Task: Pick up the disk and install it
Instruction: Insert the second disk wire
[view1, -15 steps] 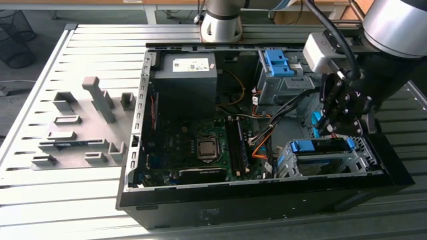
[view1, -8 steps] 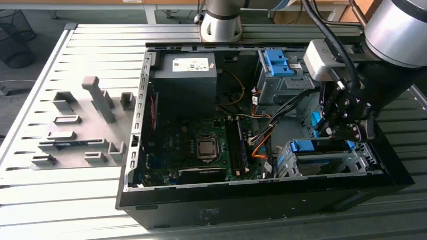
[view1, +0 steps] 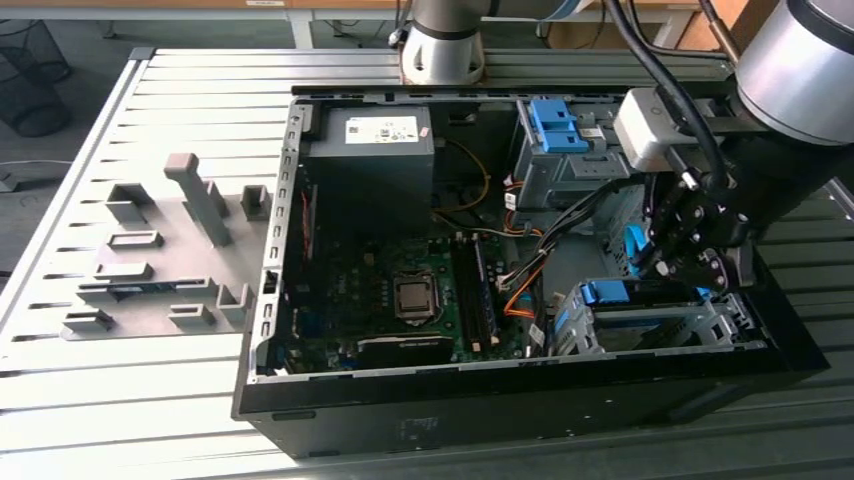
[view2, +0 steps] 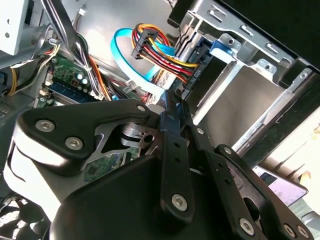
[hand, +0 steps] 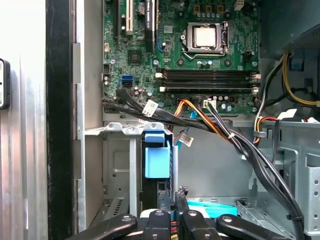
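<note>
While the gripper (view2: 174, 104) hangs low inside the open computer case (view1: 400, 425), its two black fingers (view2: 170, 145) are nearly closed, most likely on something thin between them. In the second wrist view their tips sit just beside the end of the disk (view2: 202, 67), which stands on edge in the grey drive cage (view2: 260, 67), a blue rail showing along its top. Whether the tips touch the disk cannot be told.

In the first wrist view the gripper (hand: 176, 194) is next to the cage (hand: 120, 131), near the blue tab (hand: 156, 155) over the slot. Close by, a bundle of red, yellow and black wires (view2: 160, 47) ends in a dark plug (view2: 142, 44), and a flat light-blue cable (view2: 125, 57) loops under it.

In the exterior view the gripper (view1: 671, 262) is at the case's corner on the view's right, over the cage (view1: 647, 325) that holds the disk. Beyond lie the motherboard (view1: 387, 290), the black power supply (view1: 371, 160) and a second cage topped by a blue bracket (view1: 554, 125). The case rests on a slatted metal table (view1: 134, 390), where grey fixtures (view1: 160, 260) stand on the view's left.
</note>
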